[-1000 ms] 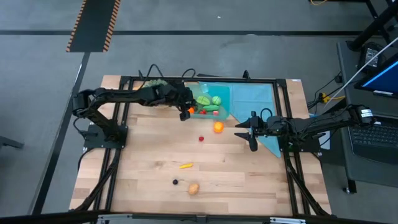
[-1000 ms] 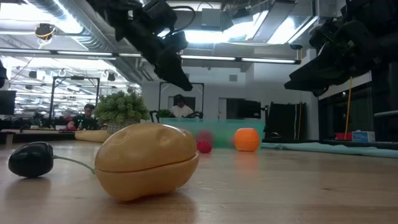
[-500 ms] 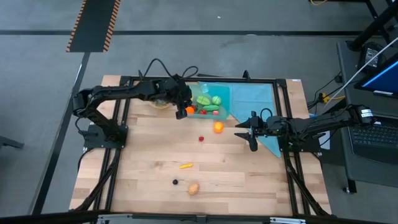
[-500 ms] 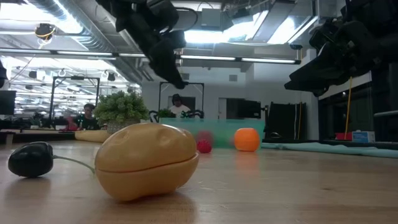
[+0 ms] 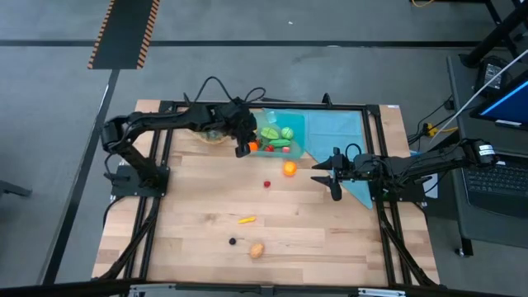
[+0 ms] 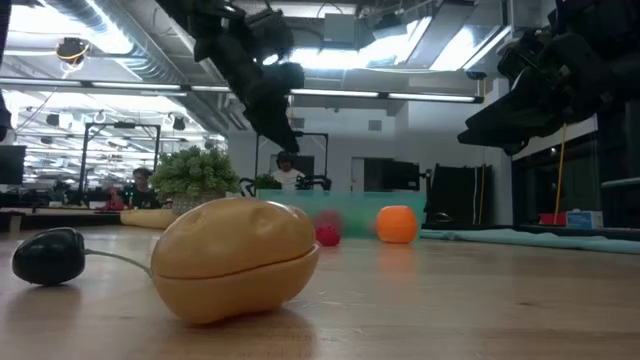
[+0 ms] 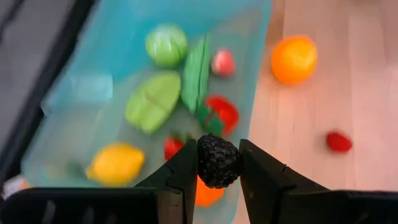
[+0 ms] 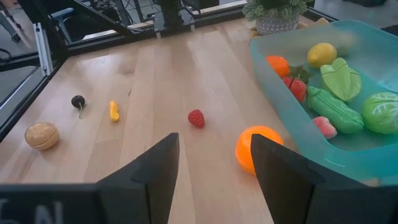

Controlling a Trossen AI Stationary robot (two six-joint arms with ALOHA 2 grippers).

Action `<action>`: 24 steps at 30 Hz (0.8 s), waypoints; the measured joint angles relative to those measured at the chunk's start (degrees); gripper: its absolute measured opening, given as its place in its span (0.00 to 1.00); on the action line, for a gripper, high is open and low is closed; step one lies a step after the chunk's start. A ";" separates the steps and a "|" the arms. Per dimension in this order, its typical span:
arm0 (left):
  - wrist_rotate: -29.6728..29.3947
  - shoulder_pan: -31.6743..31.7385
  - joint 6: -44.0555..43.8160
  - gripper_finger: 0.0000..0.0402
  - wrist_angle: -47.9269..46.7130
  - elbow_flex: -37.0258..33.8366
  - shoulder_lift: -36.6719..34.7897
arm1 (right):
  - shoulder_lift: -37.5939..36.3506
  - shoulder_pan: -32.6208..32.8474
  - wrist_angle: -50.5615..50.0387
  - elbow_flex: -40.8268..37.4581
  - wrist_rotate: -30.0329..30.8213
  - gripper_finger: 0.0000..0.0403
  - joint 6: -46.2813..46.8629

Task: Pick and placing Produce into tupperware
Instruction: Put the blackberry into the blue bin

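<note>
— Since a second ago, what is changing?

— Only the left arm is shifting; its left gripper (image 5: pixel 246 145) is sitting a little farther back than before, now hanging over the near edge of the tupperware (image 5: pixel 294 126); the right arm is keeping its place.

— What are its fingers (image 7: pixel 181 171) doing?

— They are pinching a dark, bumpy berry (image 7: pixel 217 160), holding it above the container's rim.

— And inside the container?

— A round green cabbage (image 7: pixel 166 45), a green leaf (image 7: pixel 153 101), a green pod (image 7: pixel 196 73), a lemon (image 7: pixel 115 163), a pink piece (image 7: pixel 223 62) and red pieces are lying there.

— What is lying outside on the table (image 5: pixel 190 214)?

— An orange (image 5: pixel 289 168) is sitting just beside the container; a strawberry (image 5: pixel 267 183) is resting near it; a small yellow-orange piece (image 5: pixel 246 219), a dark round piece with a stem (image 5: pixel 233 241) and a tan potato (image 5: pixel 256 249) are lying well apart, toward the front.

— And the right gripper (image 5: pixel 332 174)?

— It is hovering beside the teal cloth (image 5: pixel 345 132), its fingers (image 8: pixel 153 168) spread wide, holding nothing.
</note>
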 joint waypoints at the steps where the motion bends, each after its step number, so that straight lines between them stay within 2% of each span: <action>1: 0.05 0.08 0.05 0.22 -0.83 0.65 0.96 | 0.00 -0.02 0.00 0.00 0.00 0.50 0.04; 3: 0.19 0.08 0.07 0.23 -0.18 3.00 3.42 | 0.00 -0.02 -0.13 0.00 0.00 0.50 0.05; 11: 0.21 1.36 2.03 0.23 -7.33 12.20 12.74 | 0.26 0.00 -0.37 0.02 0.00 0.50 0.00; 16: 0.21 1.58 3.39 0.24 -7.85 14.17 16.69 | 0.73 0.00 -0.63 0.02 -0.01 0.50 0.00; 24: 0.15 2.30 3.73 0.23 -7.13 14.57 17.93 | 1.46 0.00 -0.81 0.02 -0.02 0.50 -0.07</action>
